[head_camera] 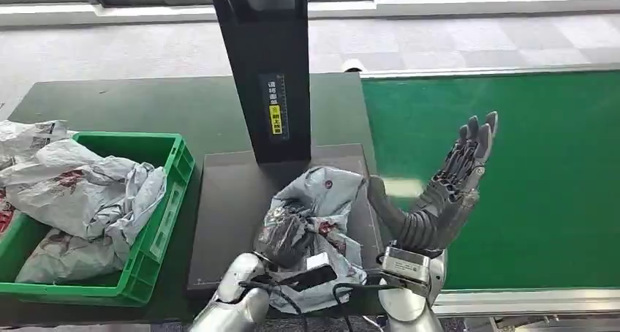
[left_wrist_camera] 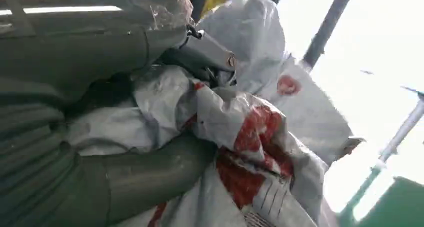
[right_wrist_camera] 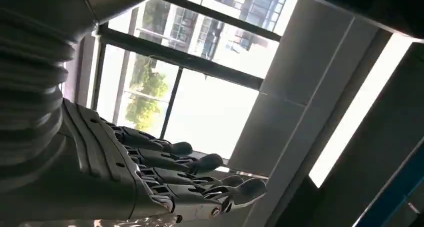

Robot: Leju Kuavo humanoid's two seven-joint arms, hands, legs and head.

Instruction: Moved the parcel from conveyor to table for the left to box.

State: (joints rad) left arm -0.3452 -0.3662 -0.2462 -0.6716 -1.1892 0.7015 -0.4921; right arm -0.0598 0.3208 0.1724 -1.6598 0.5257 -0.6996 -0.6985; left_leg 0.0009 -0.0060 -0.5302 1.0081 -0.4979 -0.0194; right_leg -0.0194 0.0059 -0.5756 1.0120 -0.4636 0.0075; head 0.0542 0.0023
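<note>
A crate (head_camera: 172,193) sits on the left side of the counter (head_camera: 146,105), with several bagged parcels (head_camera: 80,189) piled in it and spilling past its left edge. Just right of the crate lies a flat platform (head_camera: 234,193), and an upright column (head_camera: 267,61) stands on its far edge. The parcel (head_camera: 322,200) rests on the platform's near right part, before the column. The conveyor belt (head_camera: 541,156) lies right of the counter. The left robot hand (head_camera: 281,237) grips the parcel's left side; the right robot hand (head_camera: 446,193) is raised just right of the parcel, at the belt's left edge.
</note>
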